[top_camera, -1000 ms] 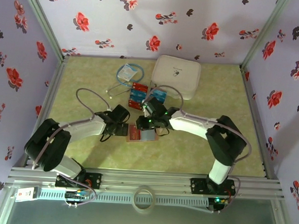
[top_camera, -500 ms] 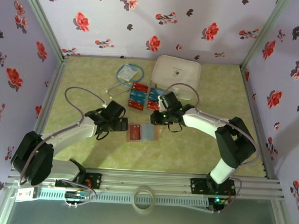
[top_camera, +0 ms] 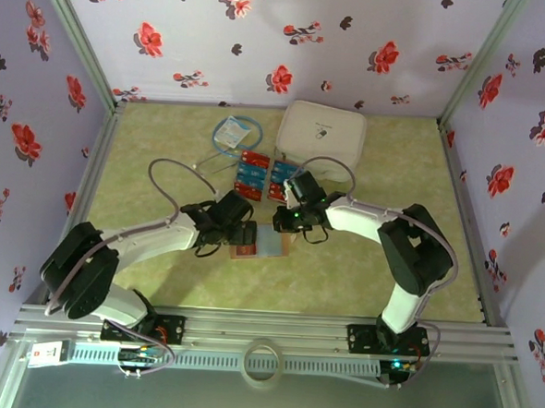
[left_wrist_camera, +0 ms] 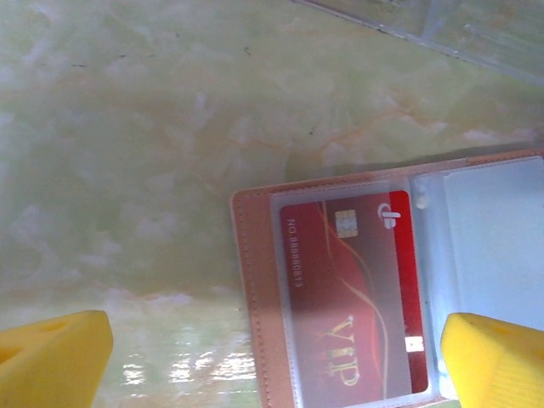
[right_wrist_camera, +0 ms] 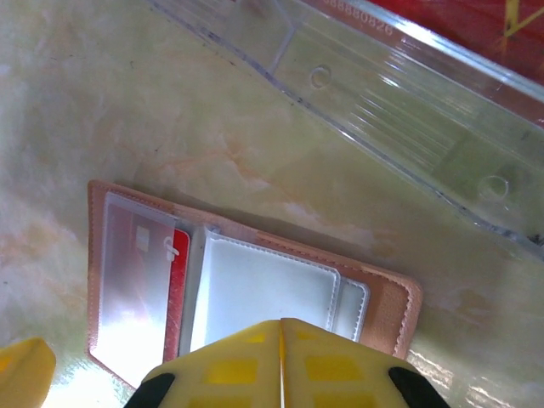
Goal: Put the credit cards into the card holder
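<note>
**Card holder open with one card in, the rest by the white case**

The card holder (top_camera: 263,244) lies flat and spread open, in front of the white case (top_camera: 321,138) and off its near-left corner, well apart from it. It has a stitched tan-brown rim and clear and pale grey-blue sleeves inside. The left sleeve holds a red card (left_wrist_camera: 348,297), lying mostly behind the clear plastic, with a strip along its right edge sticking out. The card bears a chip, a gold "VIP" and a light number along one edge. The loose credit cards (top_camera: 249,175), red and blue, lie face-up in two short columns just beside the case's near-left corner. They sit between the case and the holder and do not touch the holder.
</note>
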